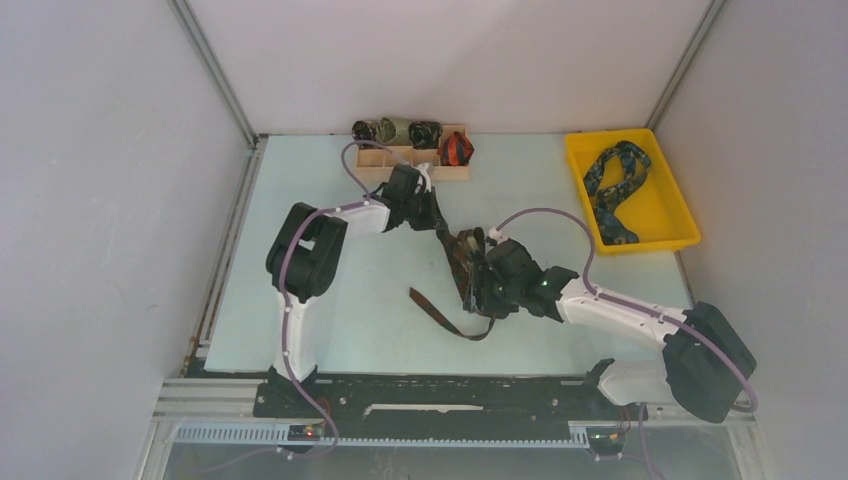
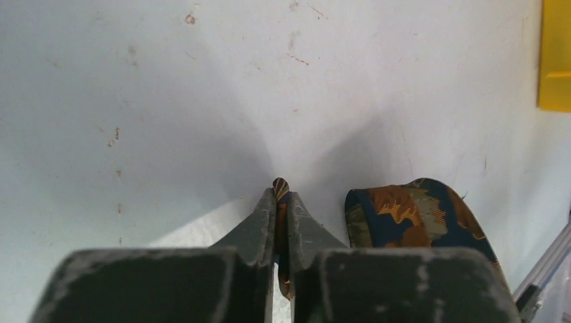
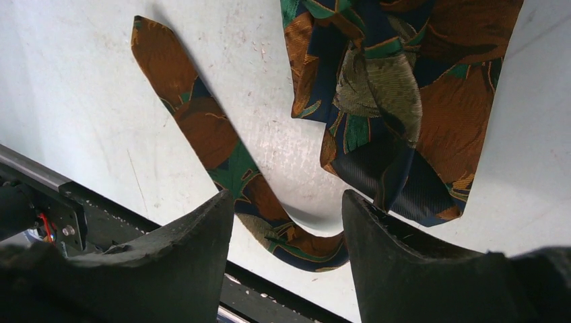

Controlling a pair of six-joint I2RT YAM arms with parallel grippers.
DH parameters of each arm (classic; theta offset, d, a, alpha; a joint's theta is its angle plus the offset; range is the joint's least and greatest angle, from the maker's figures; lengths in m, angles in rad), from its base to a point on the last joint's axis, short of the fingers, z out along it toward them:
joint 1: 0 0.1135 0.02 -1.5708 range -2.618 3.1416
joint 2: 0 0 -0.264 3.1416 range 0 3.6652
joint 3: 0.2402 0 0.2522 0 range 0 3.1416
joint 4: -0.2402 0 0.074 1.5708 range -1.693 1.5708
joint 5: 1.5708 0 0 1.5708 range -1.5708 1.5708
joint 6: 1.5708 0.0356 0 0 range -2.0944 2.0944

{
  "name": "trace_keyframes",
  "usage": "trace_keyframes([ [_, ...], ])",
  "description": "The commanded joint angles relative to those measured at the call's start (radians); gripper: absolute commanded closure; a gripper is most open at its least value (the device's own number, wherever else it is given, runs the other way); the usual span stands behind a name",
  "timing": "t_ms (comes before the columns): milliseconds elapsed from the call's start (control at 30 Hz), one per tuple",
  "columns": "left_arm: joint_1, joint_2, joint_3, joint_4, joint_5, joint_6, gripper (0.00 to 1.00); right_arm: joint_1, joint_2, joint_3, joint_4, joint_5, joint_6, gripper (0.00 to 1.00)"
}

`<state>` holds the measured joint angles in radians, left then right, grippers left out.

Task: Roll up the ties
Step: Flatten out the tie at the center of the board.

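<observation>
**Brown tie pinched at one end, lying loose across mid-table**

From above we see the brown tie [image 3: 444, 108] crumpled at the centre of the table [image 1: 350, 290], strung between the two arms. Its wide part is bunched and folded over itself. Its narrow tail loops toward 6 o'clock, then runs out to about 8 o'clock and lies flat.

The left gripper [image 2: 281, 196] is clamped tight on a thin fold of this tie, with a sliver of patterned cloth poking out past the tips. The right gripper [image 3: 288, 202] stands wide, its jaws apart above the tail's bend and gripping nothing.

At 12 o'clock a wooden tray [image 1: 450, 172] holds rolled ties [image 1: 410, 131]. At 2 o'clock a yellow bin [image 1: 680, 215] holds a loose navy tie [image 1: 612, 185].

We judge the tie light, limp and smooth-faced. It will sag and twist wherever it is unsupported, and it looks likely to slide through a weak pinch. It is not fragile, but it will crease. A roll would best start from an end laid flat: pinch across the full width near the tip, and keep the remaining length straight and lightly taut. The bunched wide part looks to need spreading first.
</observation>
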<state>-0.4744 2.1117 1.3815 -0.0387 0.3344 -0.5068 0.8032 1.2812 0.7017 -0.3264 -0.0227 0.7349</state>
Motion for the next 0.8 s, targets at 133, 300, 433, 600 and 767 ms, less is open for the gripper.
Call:
trace_keyframes([
  [133, 0.066, -0.199, -0.155, 0.034, -0.090, -0.082, 1.00, -0.015, -0.023, 0.004, 0.017, 0.018, 0.008, 0.38],
  [300, 0.141, -0.367, -0.275, 0.036, -0.160, -0.107, 1.00, -0.022, -0.079, 0.002, -0.036, 0.106, 0.004, 0.38],
  [433, 0.177, -0.436, -0.329, 0.003, -0.188, -0.102, 1.00, -0.040, -0.120, -0.056, -0.005, 0.125, 0.041, 0.37],
  [600, 0.214, -0.502, -0.400, -0.007, -0.190, -0.106, 1.00, -0.131, -0.131, -0.152, 0.134, 0.002, 0.081, 0.40],
  [767, 0.215, -0.566, -0.443, -0.007, -0.180, -0.104, 1.00, -0.162, 0.027, -0.151, 0.354, -0.187, 0.088, 0.41],
])
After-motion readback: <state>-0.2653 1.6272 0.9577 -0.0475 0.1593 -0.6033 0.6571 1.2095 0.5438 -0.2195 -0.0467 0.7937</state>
